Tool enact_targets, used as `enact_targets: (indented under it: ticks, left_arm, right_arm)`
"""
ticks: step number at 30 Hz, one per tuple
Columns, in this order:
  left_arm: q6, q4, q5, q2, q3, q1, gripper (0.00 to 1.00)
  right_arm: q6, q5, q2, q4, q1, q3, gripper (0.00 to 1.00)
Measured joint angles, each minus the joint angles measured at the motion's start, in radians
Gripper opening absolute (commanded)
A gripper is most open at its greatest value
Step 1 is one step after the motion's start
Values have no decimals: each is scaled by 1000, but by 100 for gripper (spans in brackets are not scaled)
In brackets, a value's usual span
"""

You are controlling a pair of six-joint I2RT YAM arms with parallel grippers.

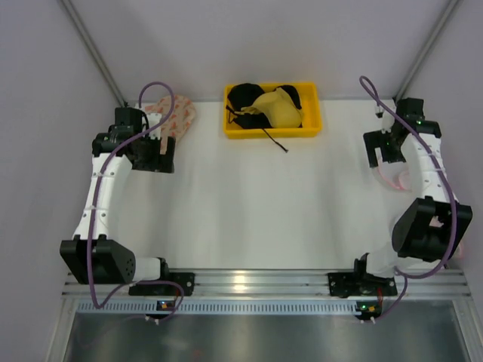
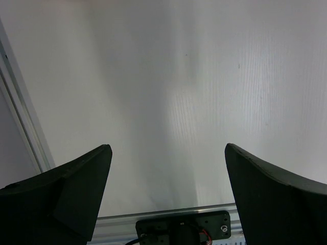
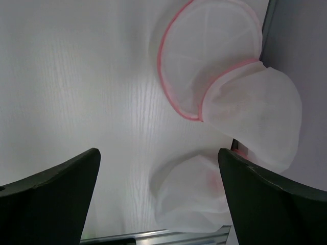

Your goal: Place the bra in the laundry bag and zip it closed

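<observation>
Lying in the yellow bin [image 1: 249,133] at top centre of the overhead view: the bra [image 1: 279,109], mustard-yellow, soft and crumpled, draped over black bras [image 1: 243,98]. Their number cannot be told. One thin black strap [image 1: 276,141] trails over the bin's front wall onto the white table [image 1: 264,204].

The laundry bag [image 3: 209,56] sits at the right edge of the table, well apart from the bin. It is white translucent mesh with a pink rim. The right wrist view shows three overlapping mesh lobes in its upper right and lower centre; whether they are one bag or several cannot be told. In the overhead view it shows only as a pale patch [image 1: 394,179] just below the right gripper [image 1: 381,154].

One pinkish bag with orange-red marks [image 1: 179,113] lies at upper left, partly under the left gripper [image 1: 155,154].

Left gripper [image 2: 168,148]: fingers spread, only bare table between them. Right gripper [image 3: 158,150]: fingers spread, nothing held, the mesh lying beyond the tips.

Count: one mustard bra, one bin, two arms.
</observation>
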Motion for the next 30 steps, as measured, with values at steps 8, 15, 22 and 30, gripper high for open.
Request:
enact_targets:
  ticks: [8,15,22,30]
  left_arm:
    - [-2,-2,8,0,6,-1,98]
    - [-6,-6,21,0,8,-1,98]
    - [-6,-8,27,0,21,-1,98]
    - [-6,-11,30,0,25,-1,98]
  right_arm:
    - [1,-6,201,88,-47,0,97]
    - [20,-28,336,145,-48,2,53]
    - [21,-78,386,179,-48,2,11]
    - [16,-129,390,214,-48,-27,0]
